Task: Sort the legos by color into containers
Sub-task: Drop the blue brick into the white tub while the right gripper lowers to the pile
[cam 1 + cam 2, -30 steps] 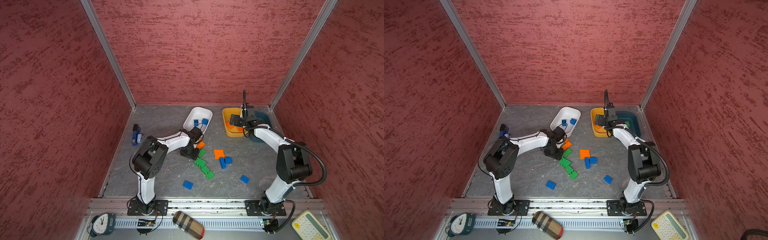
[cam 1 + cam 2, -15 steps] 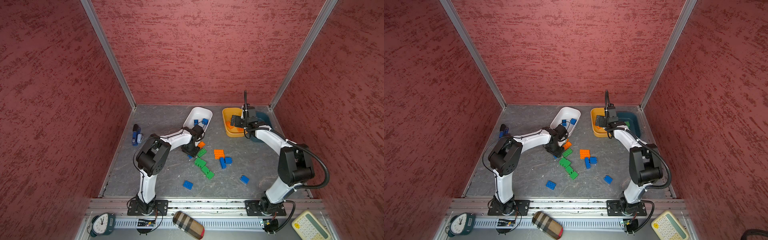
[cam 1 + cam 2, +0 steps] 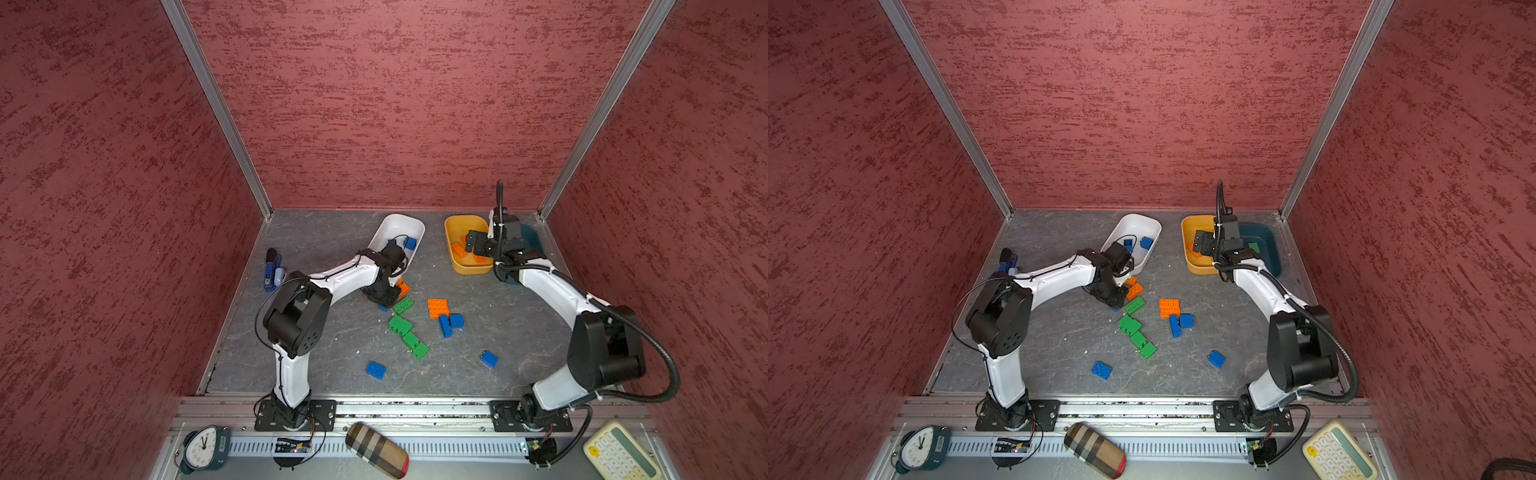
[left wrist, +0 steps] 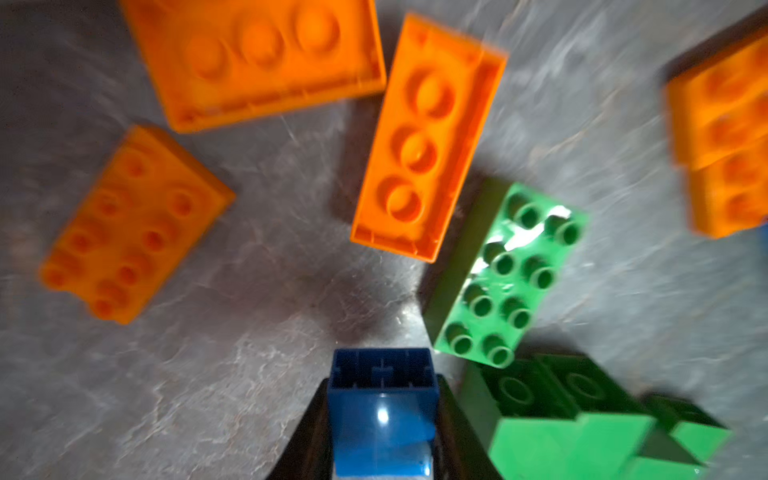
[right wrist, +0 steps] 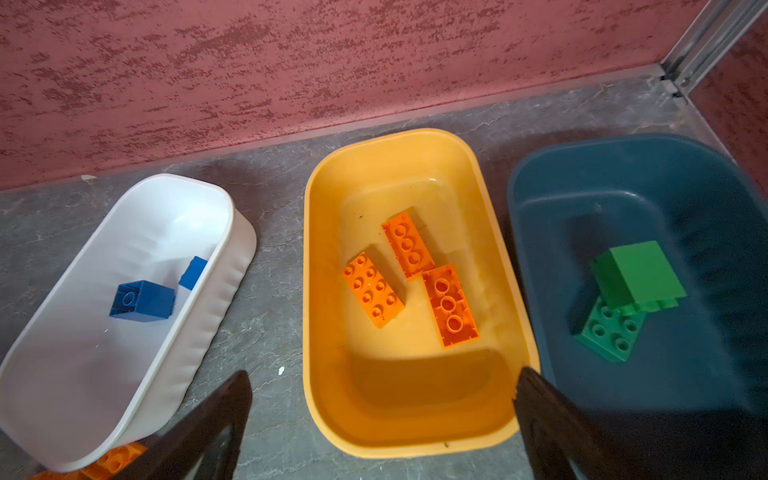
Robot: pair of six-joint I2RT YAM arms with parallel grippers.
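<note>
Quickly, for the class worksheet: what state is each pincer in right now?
Left pincer: closed on a blue lego.
Right pincer: open, holding nothing, over the yellow-orange container.

My left claw has drawn shut within the last second. Its jaws, apart before, now pinch a small blue brick just beside the oblong green brick. My wrist may have tilted slightly above that green brick, though from above it is too small to judge.

Loose legos near three part-filled containers
</note>
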